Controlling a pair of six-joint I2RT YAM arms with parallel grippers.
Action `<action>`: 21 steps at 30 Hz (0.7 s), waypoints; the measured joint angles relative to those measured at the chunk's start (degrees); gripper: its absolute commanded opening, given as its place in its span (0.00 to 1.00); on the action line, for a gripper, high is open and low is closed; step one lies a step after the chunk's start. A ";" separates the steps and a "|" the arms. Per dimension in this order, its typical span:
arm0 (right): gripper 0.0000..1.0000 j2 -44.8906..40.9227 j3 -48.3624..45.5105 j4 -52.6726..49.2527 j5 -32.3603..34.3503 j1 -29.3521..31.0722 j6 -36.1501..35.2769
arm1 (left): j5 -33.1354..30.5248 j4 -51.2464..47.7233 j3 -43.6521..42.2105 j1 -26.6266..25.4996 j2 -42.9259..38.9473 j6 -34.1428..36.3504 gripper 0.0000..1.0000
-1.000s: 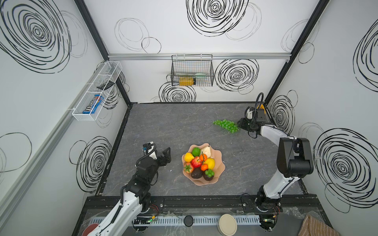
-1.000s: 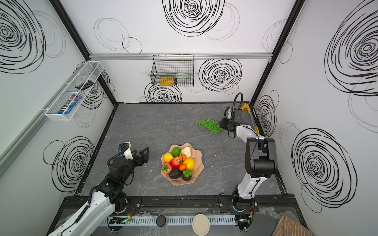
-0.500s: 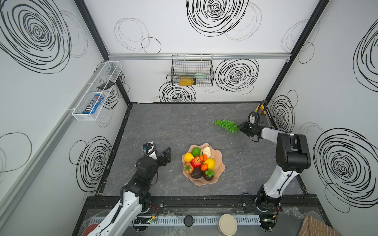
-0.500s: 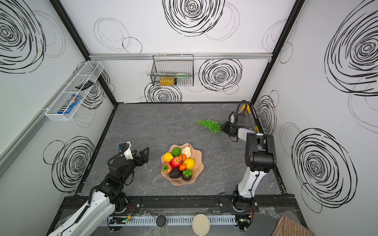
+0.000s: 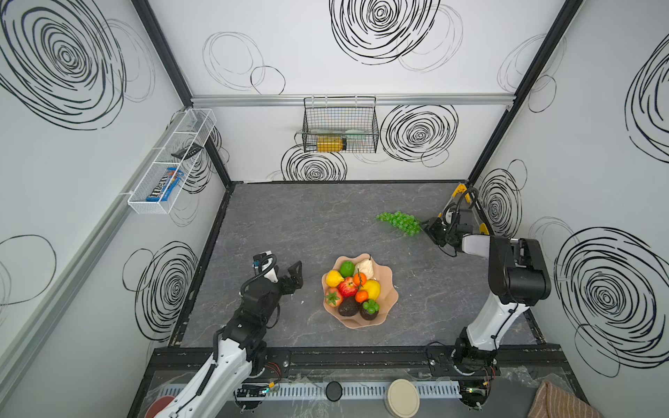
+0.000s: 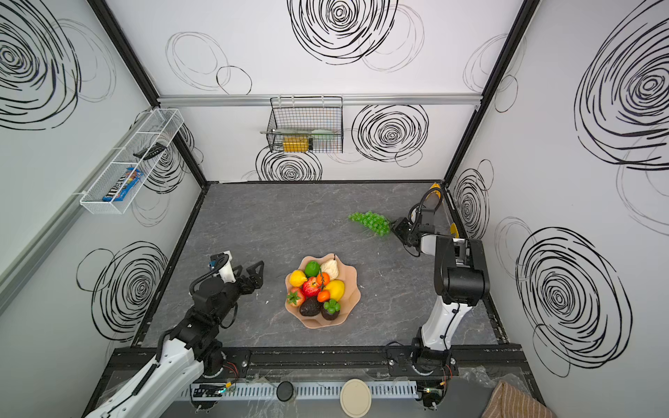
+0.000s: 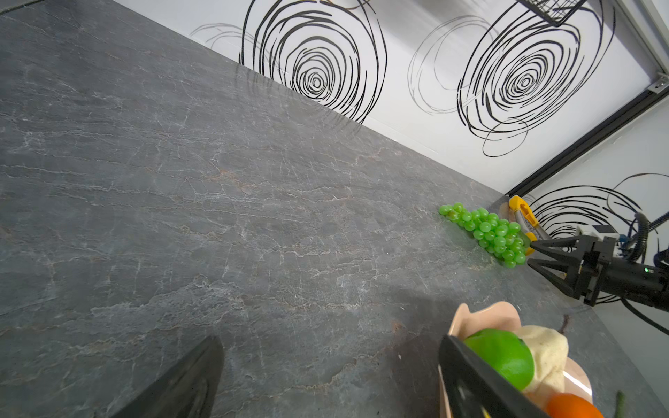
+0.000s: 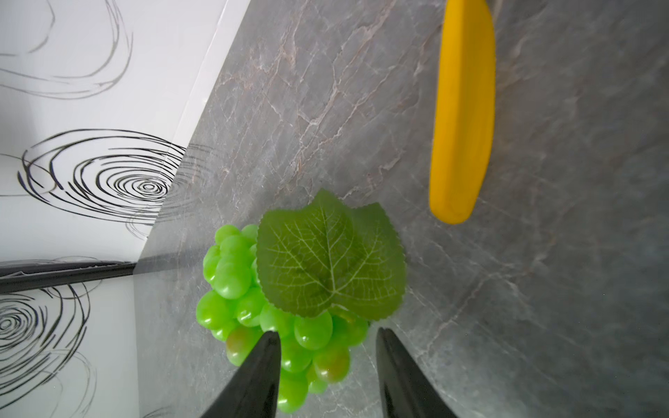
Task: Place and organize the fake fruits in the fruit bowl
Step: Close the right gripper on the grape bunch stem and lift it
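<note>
Grapes (image 5: 399, 222) lie on grey marbled tabletop (image 5: 289, 224) (swirl-patterned walls around).

Hidden/cut: my right gripper (image 8: 327, 376) fingers run off frame edge; grape bunch (image 8: 275, 311) partly under its leaf (image 8: 329, 260); tongs (image 8: 461, 119) cropped.

Yellow-tipped tongs (image 8: 461, 119) beside grape bunch (image 8: 275, 311)

You are looking down into a booth of white walls (image 5: 325, 54) scrawled with black spiral doodles, framed by black corner posts. The surface (image 5: 307, 224) is grey marbled stone. A black wire basket (image 5: 340, 125) hangs on the back wall; a white mesh shelf (image 5: 170, 163) lines the left wall.
</note>
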 measured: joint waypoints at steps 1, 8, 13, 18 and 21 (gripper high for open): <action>0.48 0.00 -0.52 0.96 0.04 -0.04 1.33 | 0.00 0.00 0.00 0.00 -0.02 0.00 0.97; 0.52 0.04 -3.54 5.46 0.46 -0.04 9.22 | 0.02 0.00 0.00 0.00 -0.24 0.00 0.97; 0.54 0.57 -5.05 9.16 0.70 -0.04 13.64 | 0.02 0.00 0.00 -0.02 -0.24 0.00 0.97; 0.53 3.17 -5.49 12.96 0.39 -0.04 17.68 | 0.07 0.00 0.00 -0.02 -0.24 0.00 0.97; 0.53 4.57 -5.49 15.98 -0.17 -0.04 19.67 | 0.13 0.00 0.00 0.00 -0.24 0.00 0.97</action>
